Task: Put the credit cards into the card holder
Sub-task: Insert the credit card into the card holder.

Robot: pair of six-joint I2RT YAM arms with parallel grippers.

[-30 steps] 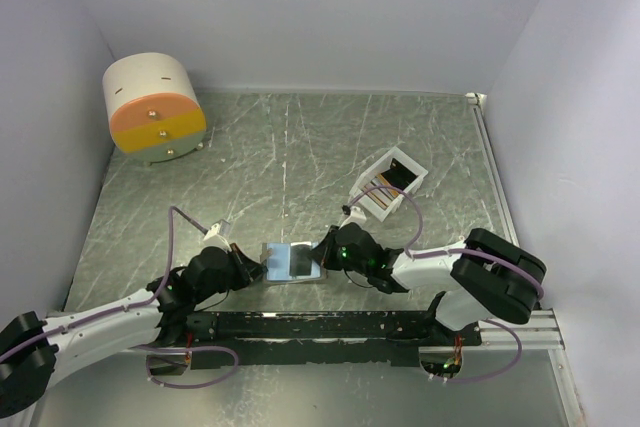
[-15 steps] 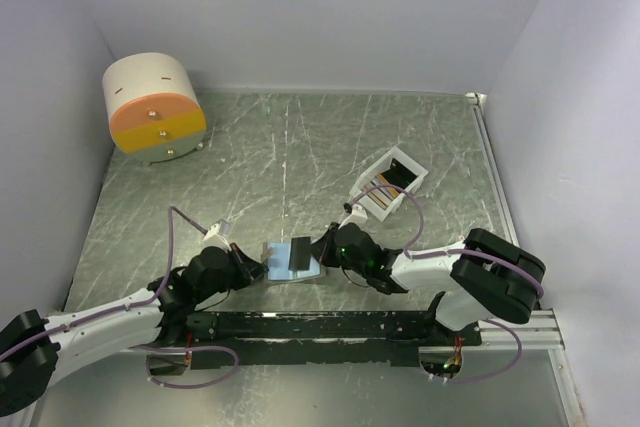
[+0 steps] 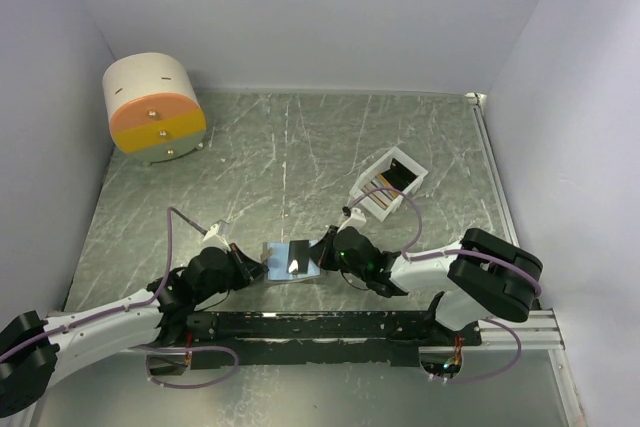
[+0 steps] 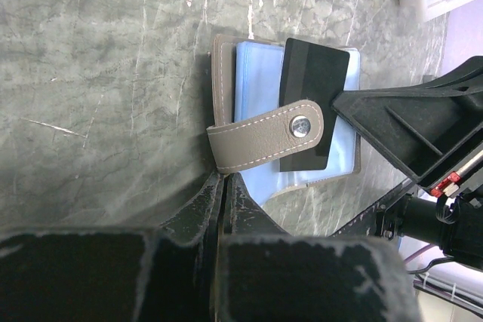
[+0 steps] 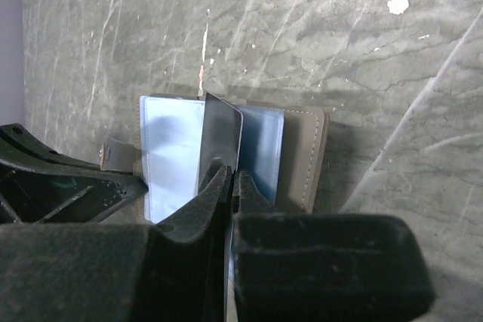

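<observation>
Card holder [image 3: 278,261]: lies open, light-blue inside up, at the near side of the tabletop [image 3: 300,147], just beyond the dark base rail [image 3: 300,325], between the two arms.
Edges: taupe border shows along its far and side edges; the strap [image 4: 264,137] sticks up at the left edge, clear of the dark credit card [image 4: 313,103].
Open room: bare marbled tabletop stretches behind the holder to the back wall; the white slotted tray [image 3: 392,182] stands to the right rear, the cream-and-orange drum [image 3: 153,107] well apart in the far left corner.
Other credit cards [image 3: 378,195]: stand in the tray.
Writing: snap stud [image 4: 301,125] is too small to read.
Left fingers [image 4: 196,209]: pressed together on the holder's near corner, just under the strap.
Right fingers [image 5: 204,201]: closed on the dark card's edge, which stands upright over the blue pockets.
</observation>
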